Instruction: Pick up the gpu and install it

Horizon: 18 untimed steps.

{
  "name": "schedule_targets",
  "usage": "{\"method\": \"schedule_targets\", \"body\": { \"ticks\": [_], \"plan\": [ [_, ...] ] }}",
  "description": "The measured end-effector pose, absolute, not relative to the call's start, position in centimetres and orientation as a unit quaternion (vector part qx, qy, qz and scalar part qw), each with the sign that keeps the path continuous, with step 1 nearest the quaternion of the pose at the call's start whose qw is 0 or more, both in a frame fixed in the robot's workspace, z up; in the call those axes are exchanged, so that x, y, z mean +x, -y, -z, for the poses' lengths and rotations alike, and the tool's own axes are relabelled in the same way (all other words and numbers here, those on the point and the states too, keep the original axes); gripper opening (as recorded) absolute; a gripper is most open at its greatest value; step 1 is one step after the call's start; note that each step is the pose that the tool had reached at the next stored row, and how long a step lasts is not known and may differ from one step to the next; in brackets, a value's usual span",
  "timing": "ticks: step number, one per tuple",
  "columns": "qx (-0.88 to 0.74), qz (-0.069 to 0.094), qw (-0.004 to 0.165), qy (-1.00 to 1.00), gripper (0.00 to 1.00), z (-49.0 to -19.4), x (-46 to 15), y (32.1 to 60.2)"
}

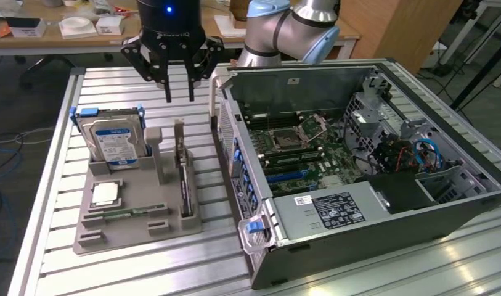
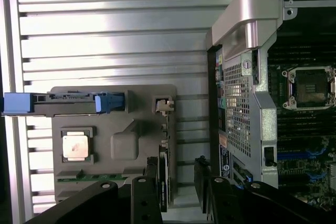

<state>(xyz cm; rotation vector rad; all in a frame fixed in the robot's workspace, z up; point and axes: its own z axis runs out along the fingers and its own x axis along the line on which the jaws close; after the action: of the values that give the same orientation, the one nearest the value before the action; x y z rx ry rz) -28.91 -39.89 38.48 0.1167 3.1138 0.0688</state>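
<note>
The gripper hangs above the far end of the grey holder tray, its fingers partly open and holding nothing. The gpu stands on its edge in a slot of that tray, on the side nearest the open computer case. From the wrist, the card's thin edge shows between the two dark fingers. A hard drive with blue rails stands upright in the tray too, with a processor chip lying flat close by.

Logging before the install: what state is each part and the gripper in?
gpu: on edge in the grey holder, ungripped.
gripper: open, above the gpu.
hard drive: upright in the holder.
computer case: side open.
processor: flat in the holder.
</note>
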Motion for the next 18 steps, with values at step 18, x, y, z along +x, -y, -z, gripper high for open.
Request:
{"method": "schedule_targets", "body": {
  "ticks": [18],
  "plan": [
    [0.037, -0.022, 0.012, -0.999, 0.41, -38.04, -28.9, 39.89]
  ]
}}
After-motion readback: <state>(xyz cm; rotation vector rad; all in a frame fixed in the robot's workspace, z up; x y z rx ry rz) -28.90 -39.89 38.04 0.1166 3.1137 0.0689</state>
